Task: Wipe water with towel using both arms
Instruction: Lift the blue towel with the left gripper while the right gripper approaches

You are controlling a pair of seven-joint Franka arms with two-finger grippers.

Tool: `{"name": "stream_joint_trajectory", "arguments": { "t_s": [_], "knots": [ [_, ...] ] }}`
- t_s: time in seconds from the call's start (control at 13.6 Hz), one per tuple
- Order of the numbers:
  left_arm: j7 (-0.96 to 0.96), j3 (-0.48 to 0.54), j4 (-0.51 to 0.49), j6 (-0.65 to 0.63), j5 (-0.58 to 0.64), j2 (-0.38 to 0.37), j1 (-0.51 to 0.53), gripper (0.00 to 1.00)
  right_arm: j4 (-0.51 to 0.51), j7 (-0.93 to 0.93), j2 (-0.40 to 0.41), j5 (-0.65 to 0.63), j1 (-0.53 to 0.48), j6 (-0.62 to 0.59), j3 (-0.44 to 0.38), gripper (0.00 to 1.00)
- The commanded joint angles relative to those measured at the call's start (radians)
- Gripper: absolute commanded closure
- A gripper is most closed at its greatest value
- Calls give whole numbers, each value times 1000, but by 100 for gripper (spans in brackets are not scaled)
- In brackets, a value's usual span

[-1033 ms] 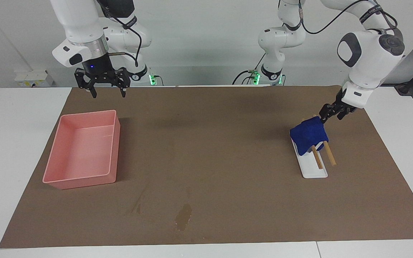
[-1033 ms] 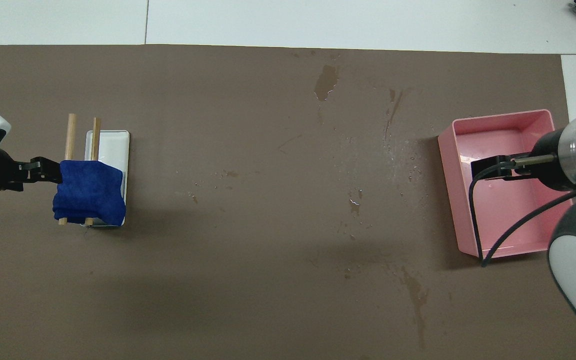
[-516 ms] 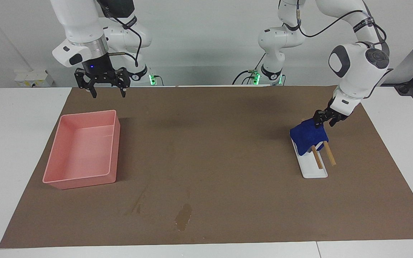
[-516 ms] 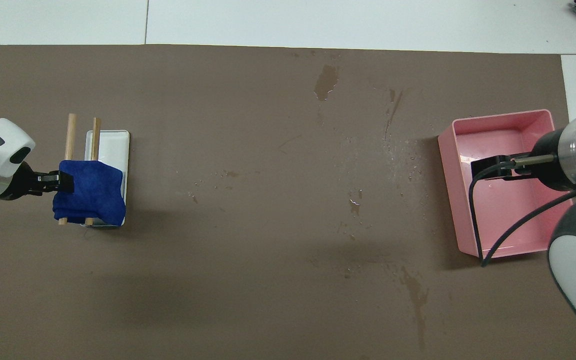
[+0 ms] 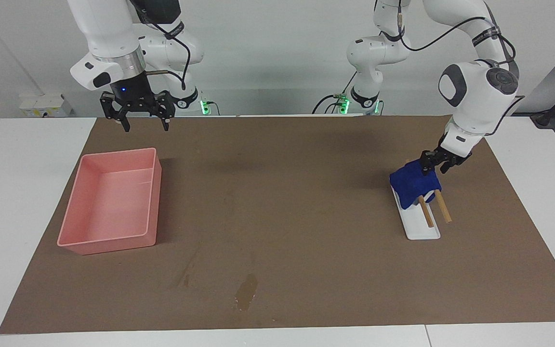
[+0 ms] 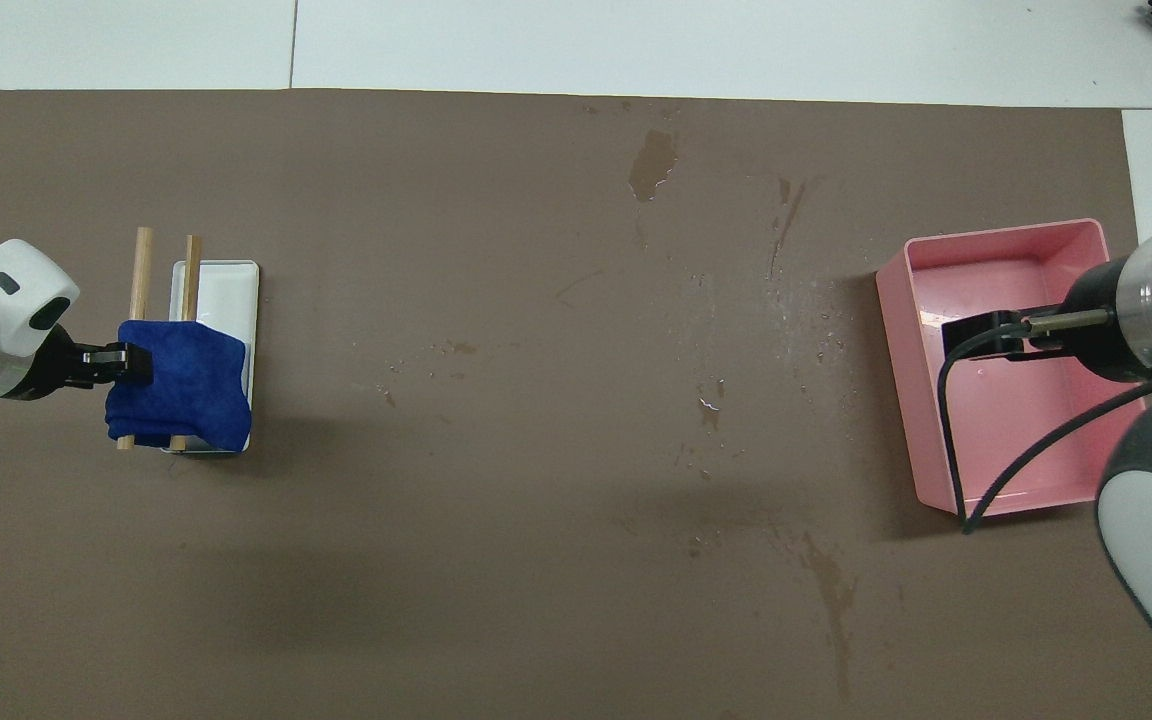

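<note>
The deep-blue towel [image 5: 413, 184] hangs over two wooden sticks of a white stand [image 5: 422, 228] toward the left arm's end of the table; it also shows in the overhead view [image 6: 184, 385]. My left gripper [image 5: 430, 165] is low at the towel's upper edge, touching or overlapping it, as the overhead view [image 6: 128, 363] also shows. My right gripper [image 5: 143, 116] is open and empty, raised over the middle of the pink tray [image 5: 109, 243]. A water puddle [image 5: 247, 292] lies mid-table, far from the robots.
The pink tray [image 6: 1006, 232] stands toward the right arm's end, with the right gripper [image 6: 976, 335] above it. Wet streaks [image 6: 787, 215] and droplets [image 6: 708, 395] mark the brown mat around the puddle [image 6: 652, 163]. The stand's sticks [image 6: 142, 268] jut away from the robots.
My left gripper has moved down at the towel's edge. The towel and the right arm have not moved.
</note>
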Motion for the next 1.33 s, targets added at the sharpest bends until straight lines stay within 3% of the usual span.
{"name": "stream_joint_trajectory", "arguments": {
  "t_s": [0.0,0.07,0.22,0.3,0.81,0.96,1.25],
  "knots": [
    [21,3,-21,30,-16,-9,0,47,-25,-13,-24,17,-12,7,5,0],
    [21,3,-19,30,-16,-8,0,57,-25,-13,-24,17,-14,6,4,0],
    [21,3,-13,25,-16,-6,1,93,-25,-20,-24,17,-14,-5,4,0],
    [20,3,-10,25,-16,-4,0,100,-23,-20,-24,17,-14,-16,5,0],
    [17,3,28,-5,-16,-6,-5,100,-29,-10,-24,64,-6,22,8,0],
    [12,-1,97,-93,-16,-18,-5,100,-37,36,-24,166,-26,24,5,0],
    [17,-9,209,-269,-16,-49,-11,100,-42,147,-24,219,-20,56,7,0]
  ]
}}
